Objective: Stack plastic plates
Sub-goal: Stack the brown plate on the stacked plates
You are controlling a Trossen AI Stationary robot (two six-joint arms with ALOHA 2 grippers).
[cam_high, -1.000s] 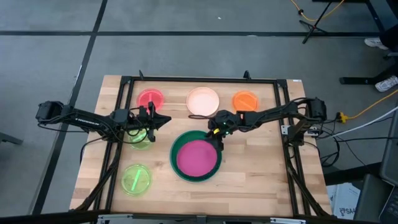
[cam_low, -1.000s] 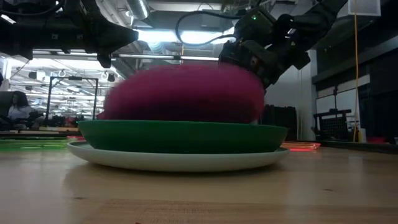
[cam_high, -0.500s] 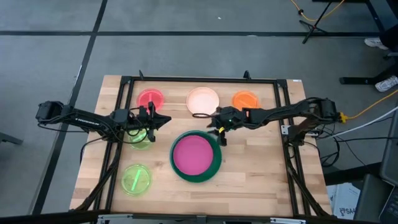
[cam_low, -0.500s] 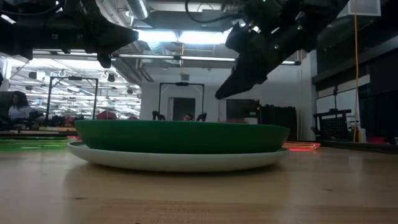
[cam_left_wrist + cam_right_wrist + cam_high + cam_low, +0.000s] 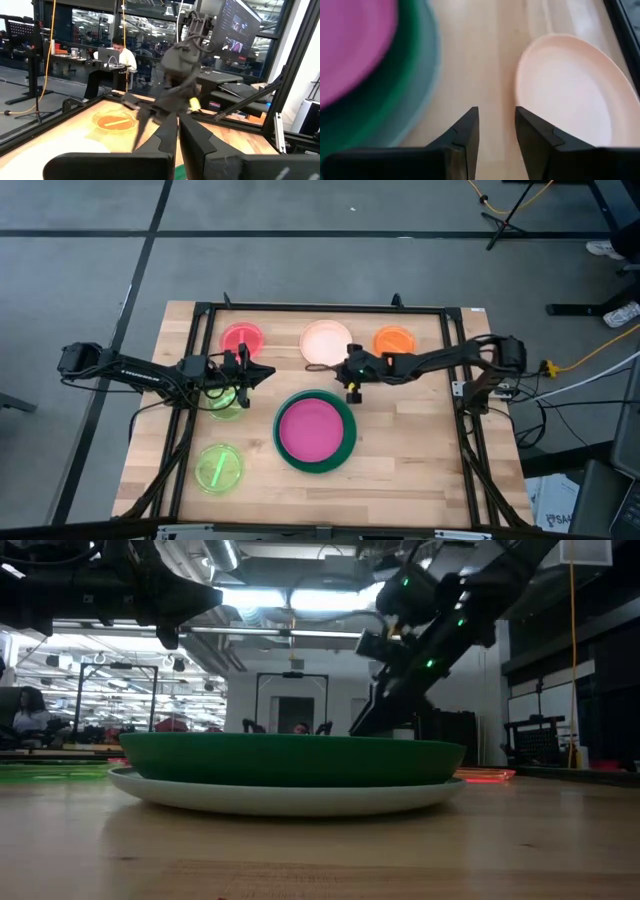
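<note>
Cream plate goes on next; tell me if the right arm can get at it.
Probably yes: the right gripper hangs open beside the cream plate, bare wood between them and nothing on the plate.

Wood desk (image 5: 420, 450) w/ black frame (image 5: 330, 310). I see person seated at laptop (image 5: 106, 52) in bkgd; yellow cable (image 5: 590, 356) on floor.

Magenta plate (image 5: 311, 429) nested in dark green plate (image 5: 345, 448), cream plate (image 5: 326, 342), red plate (image 5: 241, 337), orange plate (image 5: 394, 340) behind
</note>
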